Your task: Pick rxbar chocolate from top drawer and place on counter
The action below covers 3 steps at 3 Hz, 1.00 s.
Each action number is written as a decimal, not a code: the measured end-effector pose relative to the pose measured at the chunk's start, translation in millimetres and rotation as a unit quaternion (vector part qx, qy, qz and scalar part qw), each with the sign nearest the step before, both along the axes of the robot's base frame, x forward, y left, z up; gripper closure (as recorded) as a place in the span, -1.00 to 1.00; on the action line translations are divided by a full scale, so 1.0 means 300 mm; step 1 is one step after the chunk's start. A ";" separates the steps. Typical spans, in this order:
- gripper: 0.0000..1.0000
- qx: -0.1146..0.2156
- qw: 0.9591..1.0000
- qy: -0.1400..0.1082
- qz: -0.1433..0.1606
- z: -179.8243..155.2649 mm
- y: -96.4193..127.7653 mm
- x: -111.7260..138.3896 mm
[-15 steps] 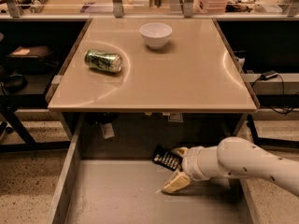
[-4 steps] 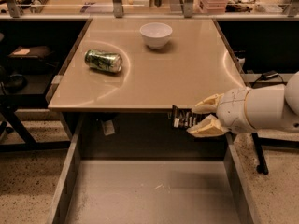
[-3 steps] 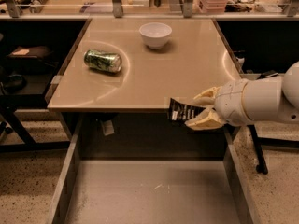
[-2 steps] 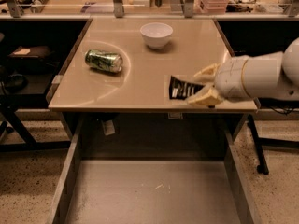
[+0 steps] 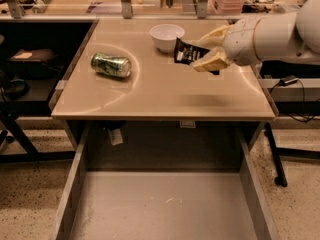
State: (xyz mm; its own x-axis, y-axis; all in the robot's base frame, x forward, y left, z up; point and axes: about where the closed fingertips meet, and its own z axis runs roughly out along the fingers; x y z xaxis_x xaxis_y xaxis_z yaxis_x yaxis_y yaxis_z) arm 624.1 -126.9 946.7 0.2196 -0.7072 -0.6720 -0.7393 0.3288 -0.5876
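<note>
1. Beige and glossy, the counter [image 5: 165,91] fills the middle of the frame, its thin front edge running across just above the drawer.
2. Grey and shallow, the top drawer [image 5: 160,209] stands pulled open along the bottom of the frame, its scuffed floor and both side walls in view.
3. The white arm [image 5: 280,34] reaches in from the upper right, above the right part of the counter.
4. The gripper [image 5: 202,51] hangs over the counter's upper right area, its 2 tan fingers [image 5: 214,61] closed onto one end of the bar, one above and one below.
5. A crushed green can [image 5: 110,65] lies on its side on the left part of the counter.
6. A white bowl [image 5: 166,36] sits upright near the counter's far edge, just left of the gripper.
7. The chocolate bar [image 5: 186,52], black with white print, is held tilted in the air above the counter, its free end pointing left, close to the bowl; it is out of the drawer and not resting on the surface.
</note>
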 end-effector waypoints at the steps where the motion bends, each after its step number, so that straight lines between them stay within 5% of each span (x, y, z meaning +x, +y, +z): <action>1: 1.00 0.031 0.999 0.011 0.013 -0.014 0.031 0.063; 3: 1.00 0.045 0.997 0.065 -0.001 -0.178 0.060 0.143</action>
